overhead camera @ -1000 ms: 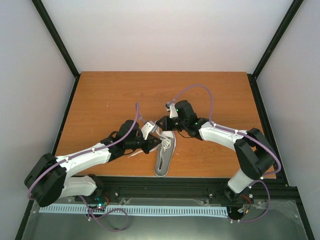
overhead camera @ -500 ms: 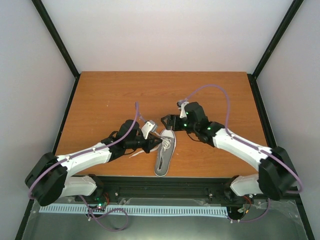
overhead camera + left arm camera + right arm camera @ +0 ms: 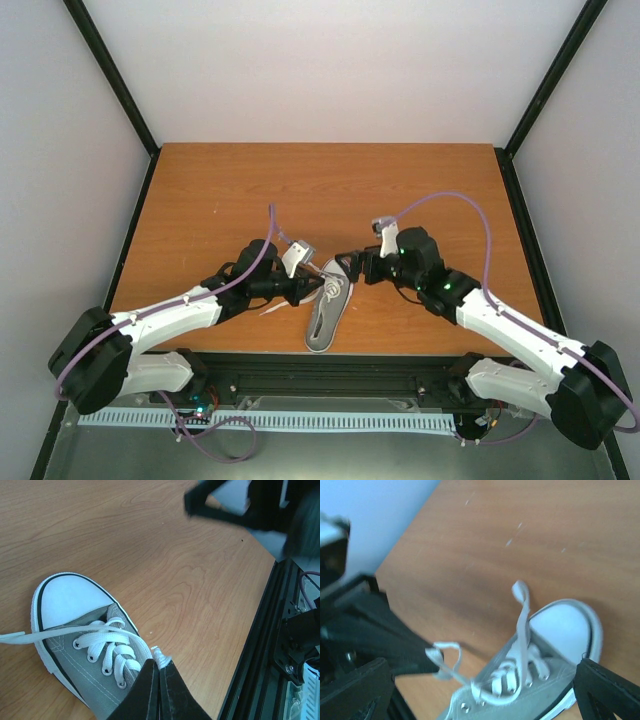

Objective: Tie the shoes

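A small grey low-top canvas sneaker (image 3: 322,318) lies on the orange-brown wooden bench (image 3: 220,200), in the middle between left and right and close to the near edge. Its white rubber toe cap (image 3: 65,602) points to the far side and its heel to the near side. A white sole edge with a thin dark line goes around the toe, and the inside is dark grey. The white laces (image 3: 112,647) cross through metal eyelets. One lace end runs across the shoe behind the toe cap, and another part makes a small loop.

The left gripper (image 3: 312,289) is at the left side of the sneaker; its jaws are pressed together on a lace end. The right gripper (image 3: 350,270) is just beside the toe, on the right. Its jaws stand wide apart and hold nothing.
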You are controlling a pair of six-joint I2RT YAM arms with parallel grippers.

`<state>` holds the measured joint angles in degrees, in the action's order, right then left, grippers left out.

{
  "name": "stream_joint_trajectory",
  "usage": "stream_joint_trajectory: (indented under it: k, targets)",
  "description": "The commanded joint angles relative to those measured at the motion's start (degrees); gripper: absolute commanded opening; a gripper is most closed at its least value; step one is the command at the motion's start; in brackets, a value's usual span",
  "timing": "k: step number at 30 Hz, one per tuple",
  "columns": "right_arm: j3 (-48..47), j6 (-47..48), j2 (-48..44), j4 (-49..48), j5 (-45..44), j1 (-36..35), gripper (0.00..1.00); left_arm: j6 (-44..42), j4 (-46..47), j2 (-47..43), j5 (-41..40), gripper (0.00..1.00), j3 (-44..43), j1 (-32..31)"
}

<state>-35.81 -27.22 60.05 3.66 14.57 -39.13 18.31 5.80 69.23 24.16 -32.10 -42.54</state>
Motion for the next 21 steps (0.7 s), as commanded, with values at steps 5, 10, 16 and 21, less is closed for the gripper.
stream_joint_trajectory:
  k: [5,10,16,21]
  targets:
    - [5.7,4.7,3.2,-16.7,6.6,-7.4,0.95,1.0,-1.0,-0.4,1.2,0.01,-3.3,-0.7]
    - [5.4,7.2,7.3,-19.2,1.2,-11.8,0.88,2.0,-1.4,-0.3,1.0,0.01,-3.8,-0.7]
    - [5.0,8.7,11.7,-19.0,-6.2,-14.4,0.79,2.2,-2.9,0.0,0.5,0.01,-4.6,-0.7]
    - [5.2,8.7,13.1,-19.9,-13.3,-16.8,0.74,2.4,-2.5,0.8,1.3,0.01,-4.9,-0.7]
